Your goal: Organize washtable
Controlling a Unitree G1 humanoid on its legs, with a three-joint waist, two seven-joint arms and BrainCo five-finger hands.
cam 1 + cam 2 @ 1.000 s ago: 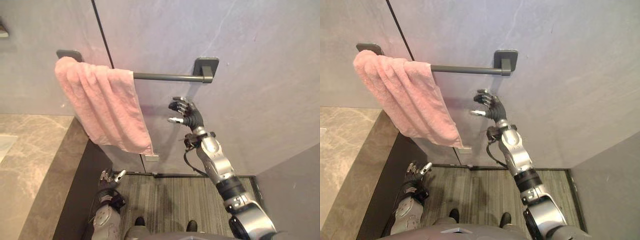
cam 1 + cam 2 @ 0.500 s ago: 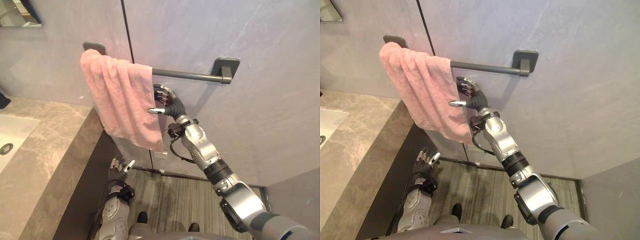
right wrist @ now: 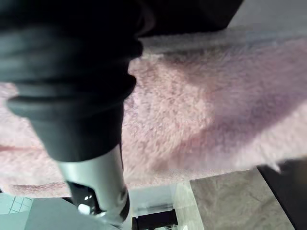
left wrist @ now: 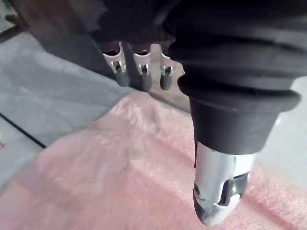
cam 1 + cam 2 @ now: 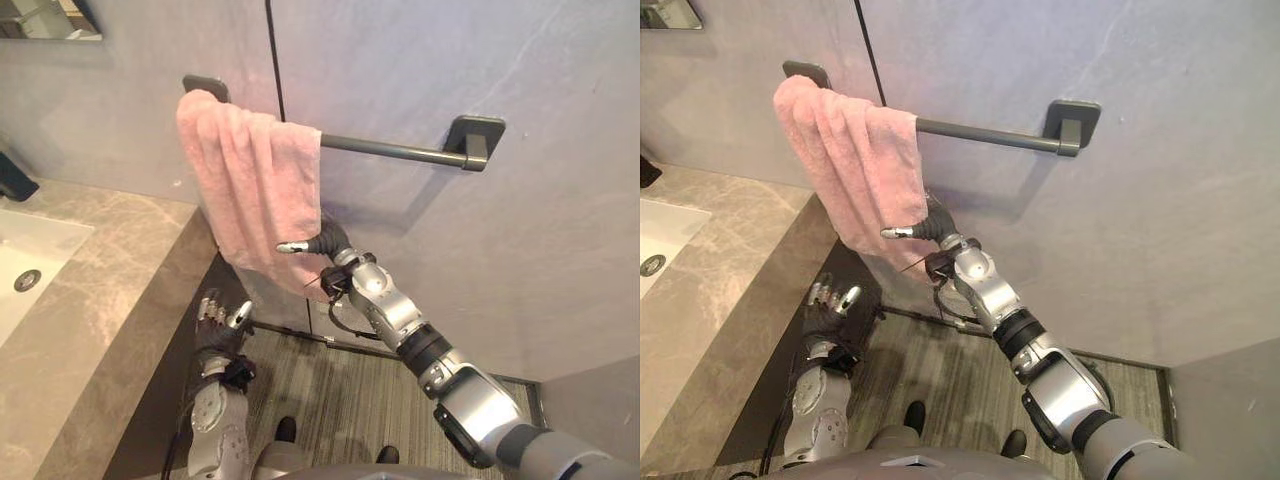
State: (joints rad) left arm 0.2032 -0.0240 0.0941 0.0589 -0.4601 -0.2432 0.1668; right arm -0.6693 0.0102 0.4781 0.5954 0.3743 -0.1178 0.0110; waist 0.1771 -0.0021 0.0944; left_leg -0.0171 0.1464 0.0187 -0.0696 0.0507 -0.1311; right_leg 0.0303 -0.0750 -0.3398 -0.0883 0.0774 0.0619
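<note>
Pink towel (image 5: 255,190) hangs folded over the left end of a dark wall-mounted bar (image 5: 395,150), its lower edge slanting down toward the right. The bar's right half is bare up to the right bracket. The right hand (image 5: 328,240) is raised to the towel's lower right corner and touches the cloth. Its thumb (image 5: 293,246) lies straight across the front of the towel, pointing left. Whether this hand grips the towel cannot be told, as the cloth hides the rest of it. The left hand (image 5: 218,322) hangs low, well below the towel and just beside the dark side panel of the marble counter (image 5: 110,290). Its fingers are relaxed and nearly straight, holding nothing. A white sink (image 5: 30,260) sits in the counter at far left.
</note>
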